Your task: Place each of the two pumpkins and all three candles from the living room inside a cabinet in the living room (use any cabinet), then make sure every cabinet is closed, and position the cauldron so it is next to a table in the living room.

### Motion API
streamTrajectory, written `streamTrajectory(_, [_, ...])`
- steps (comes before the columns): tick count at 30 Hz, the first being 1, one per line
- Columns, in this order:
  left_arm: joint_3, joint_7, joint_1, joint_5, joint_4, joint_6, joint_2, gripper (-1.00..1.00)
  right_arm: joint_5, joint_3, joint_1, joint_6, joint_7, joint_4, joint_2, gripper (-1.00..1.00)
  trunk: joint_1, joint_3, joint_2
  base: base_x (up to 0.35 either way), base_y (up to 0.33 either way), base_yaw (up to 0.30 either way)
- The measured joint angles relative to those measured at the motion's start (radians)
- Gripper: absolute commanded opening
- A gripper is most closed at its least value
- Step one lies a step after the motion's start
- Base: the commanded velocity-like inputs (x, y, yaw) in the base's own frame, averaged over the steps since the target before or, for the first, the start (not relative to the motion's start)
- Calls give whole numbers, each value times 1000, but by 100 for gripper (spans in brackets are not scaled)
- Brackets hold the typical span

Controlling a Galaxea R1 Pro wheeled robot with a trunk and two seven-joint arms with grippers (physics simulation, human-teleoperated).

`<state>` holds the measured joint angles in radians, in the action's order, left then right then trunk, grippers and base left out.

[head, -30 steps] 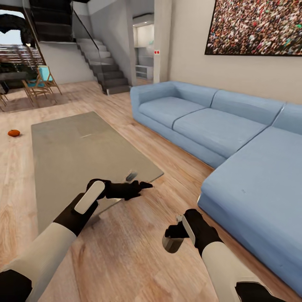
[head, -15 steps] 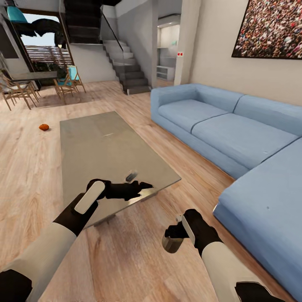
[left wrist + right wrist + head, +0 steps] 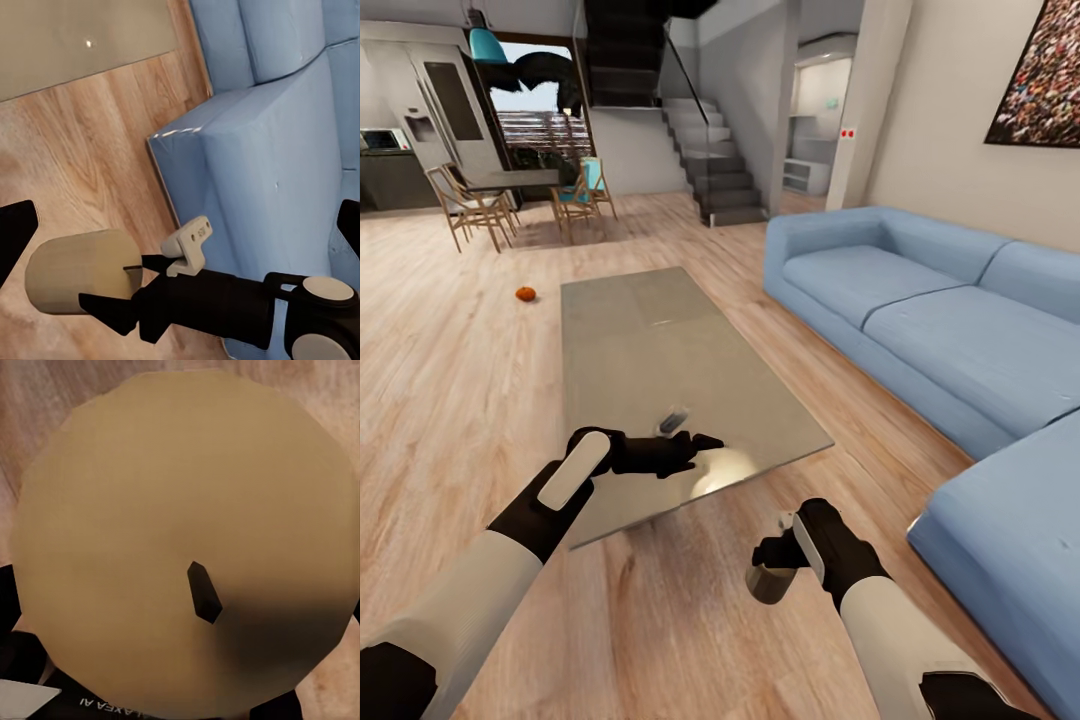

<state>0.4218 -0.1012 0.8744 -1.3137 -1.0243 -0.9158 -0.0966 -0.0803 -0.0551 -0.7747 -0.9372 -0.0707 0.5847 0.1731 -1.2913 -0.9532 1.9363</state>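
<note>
Candle [image 3: 770, 583], a tan cylinder with a dark wick, sits clenched in the right gripper [image 3: 775, 565], held low over the wood floor beside the sofa [image 3: 920, 320]. Its long axis lies sideways, wick toward the wrist camera. Left gripper [image 3: 695, 442] hangs over the glass surface [image 3: 660, 350], jaws apparently released. Far off to the left, a pumpkin [image 3: 525, 294] lies on the floor. No cabinet yet; the robot must drive round the surface.

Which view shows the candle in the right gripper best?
Left wrist view: the whole candle shows side-on, wick included. Right wrist view shows its wick end close up; head view shows a small part.
</note>
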Motion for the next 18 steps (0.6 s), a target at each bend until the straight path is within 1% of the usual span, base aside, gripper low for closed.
streamTrajectory(4, [0,0,0,0,1,1,4,100,1,1,0,0,-1,0,1,-100,15,13,-28,0,0,286])
streamTrajectory(7, [0,0,0,3,2,2,26,100,-1,1,0,1,-2,0,1,-100,27,22,-49,0,0,286])
streamTrajectory(10, [0,0,0,4,3,2,30,100,-2,1,0,2,-1,0,1,-100,38,31,-70,0,0,286])
streamTrajectory(18, [0,-1,0,5,3,2,31,100,-2,1,0,2,-2,0,1,-100,69,56,-126,0,0,286])
